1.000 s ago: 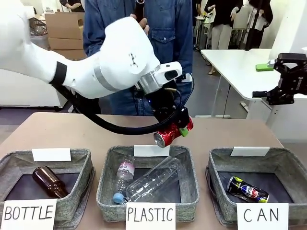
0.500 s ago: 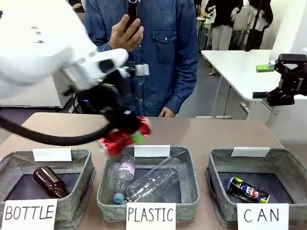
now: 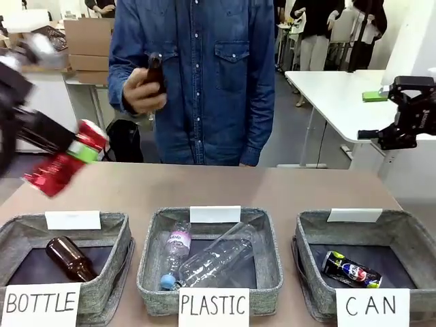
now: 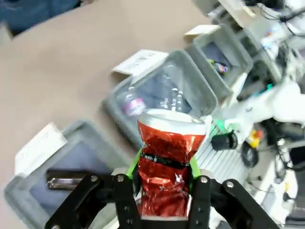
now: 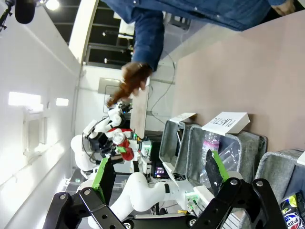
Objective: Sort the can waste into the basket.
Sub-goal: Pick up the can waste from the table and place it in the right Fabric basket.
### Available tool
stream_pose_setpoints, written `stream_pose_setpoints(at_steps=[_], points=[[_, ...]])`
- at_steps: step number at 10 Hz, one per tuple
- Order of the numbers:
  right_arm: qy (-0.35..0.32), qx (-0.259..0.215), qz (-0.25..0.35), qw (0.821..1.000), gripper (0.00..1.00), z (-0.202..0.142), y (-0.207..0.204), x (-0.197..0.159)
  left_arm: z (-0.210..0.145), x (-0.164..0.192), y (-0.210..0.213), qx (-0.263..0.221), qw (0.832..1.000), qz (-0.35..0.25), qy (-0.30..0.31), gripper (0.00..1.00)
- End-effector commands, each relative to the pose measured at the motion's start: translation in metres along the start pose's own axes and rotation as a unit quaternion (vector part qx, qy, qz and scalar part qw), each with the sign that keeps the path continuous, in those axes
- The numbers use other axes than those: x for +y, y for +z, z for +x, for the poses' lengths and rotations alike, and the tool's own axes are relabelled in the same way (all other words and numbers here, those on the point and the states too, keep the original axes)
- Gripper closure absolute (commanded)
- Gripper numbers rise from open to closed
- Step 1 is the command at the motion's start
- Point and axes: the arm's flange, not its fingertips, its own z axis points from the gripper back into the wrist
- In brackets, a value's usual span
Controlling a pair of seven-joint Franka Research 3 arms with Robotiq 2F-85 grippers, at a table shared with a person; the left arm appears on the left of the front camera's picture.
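- The left gripper (image 4: 164, 167) clamps the crushed middle of the red can (image 4: 167, 143) between its green pads (image 4: 134, 165), and the can's silver top points away from the wrist.
- In the front view the red can (image 3: 63, 165) hangs tilted and blurred at the far left, above the table (image 3: 306, 187) behind the basket signed "BOTTLE" (image 3: 119, 235).
- A second ago this can hung over the far rim of the basket signed "PLASTIC" (image 3: 269, 231); the left arm has swung left, away from the basket signed "CAN" (image 3: 415, 228).
- The right gripper (image 5: 159, 174) has its fingers spread wide with nothing between them, raised at the far right as before.
- The dark can (image 3: 351, 270) lies on its side in the basket signed "CAN", unmoved.
- The person's hand (image 3: 142, 94), holding a dark bottle (image 3: 155, 68), has dropped lower and moved left.
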Motion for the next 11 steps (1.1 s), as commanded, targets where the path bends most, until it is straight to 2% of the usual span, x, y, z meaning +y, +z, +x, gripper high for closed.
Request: stream_pose_setpoints(at_steps=[1, 2, 3, 4, 5, 6, 8, 9, 11], points=[[0.002, 0.006, -0.001, 1.000, 0.00, 0.002, 0.002, 0.002, 0.012, -0.027, -0.033, 0.013, 0.999, -0.014, -0.034, 0.60], [0.002, 0.006, -0.001, 1.000, 0.00, 0.002, 0.002, 0.002, 0.012, -0.027, -0.033, 0.013, 0.999, -0.014, -0.034, 0.60], [0.002, 0.006, -0.001, 1.000, 0.00, 0.002, 0.002, 0.002, -0.005, 0.006, 0.007, -0.001, 1.000, 0.002, 0.002, 0.60], [0.002, 0.006, -0.001, 1.000, 0.00, 0.002, 0.002, 0.002, 0.009, 0.002, -0.005, 0.100, 0.989, -0.072, -0.084, 0.60], [0.002, 0.006, -0.001, 1.000, 0.00, 0.002, 0.002, 0.002, 0.023, 0.011, 0.045, 0.067, 0.987, -0.118, -0.088, 0.60], [0.002, 0.006, -0.001, 1.000, 0.00, 0.002, 0.002, 0.002, 0.020, 0.021, 0.101, 0.049, 0.986, -0.129, -0.092, 0.60], [0.002, 0.006, -0.001, 1.000, 0.00, 0.002, 0.002, 0.002, -0.023, 0.058, 0.187, -0.008, 0.990, -0.134, -0.048, 0.60], [0.002, 0.006, -0.001, 1.000, 0.00, 0.002, 0.002, 0.002, -0.049, 0.079, 0.209, -0.047, 0.990, -0.130, 0.010, 0.60], [0.002, 0.006, -0.001, 1.000, 0.00, 0.002, 0.002, 0.002, -0.070, 0.090, 0.215, -0.075, 0.990, -0.118, 0.028, 0.60]])
